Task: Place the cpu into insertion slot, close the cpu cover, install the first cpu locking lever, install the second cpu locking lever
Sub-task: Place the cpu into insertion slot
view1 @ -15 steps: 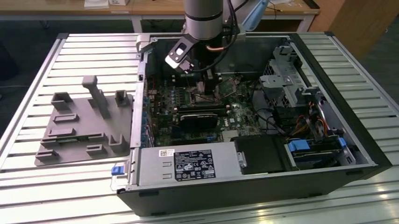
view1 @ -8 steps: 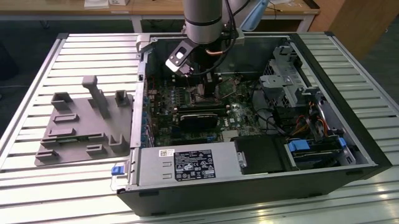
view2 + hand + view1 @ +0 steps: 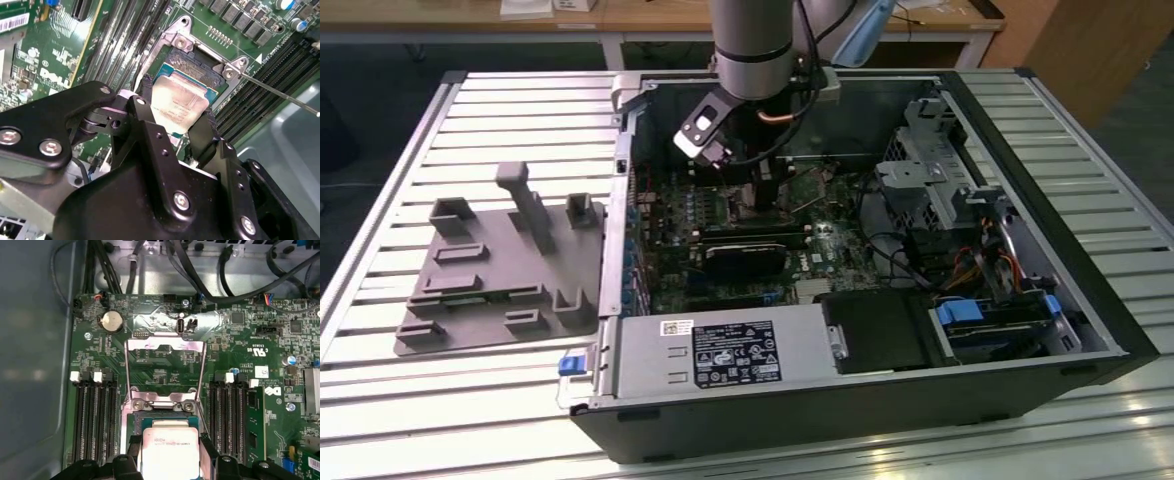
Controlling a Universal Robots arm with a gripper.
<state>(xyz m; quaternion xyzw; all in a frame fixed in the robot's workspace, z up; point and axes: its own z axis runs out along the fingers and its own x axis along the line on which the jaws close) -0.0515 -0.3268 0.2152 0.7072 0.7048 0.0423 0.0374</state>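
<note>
jaws pinching the cpu by two edges, right over the slot, cover flipped open beyond.

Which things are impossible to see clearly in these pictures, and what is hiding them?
Exterior view: the arm hides the insertion slot.
Second wrist view: the gripper, shut on the cpu, covers its sides; whether it is seated is unclear.
First wrist view: the picture edge cuts off the cpu.
</note>
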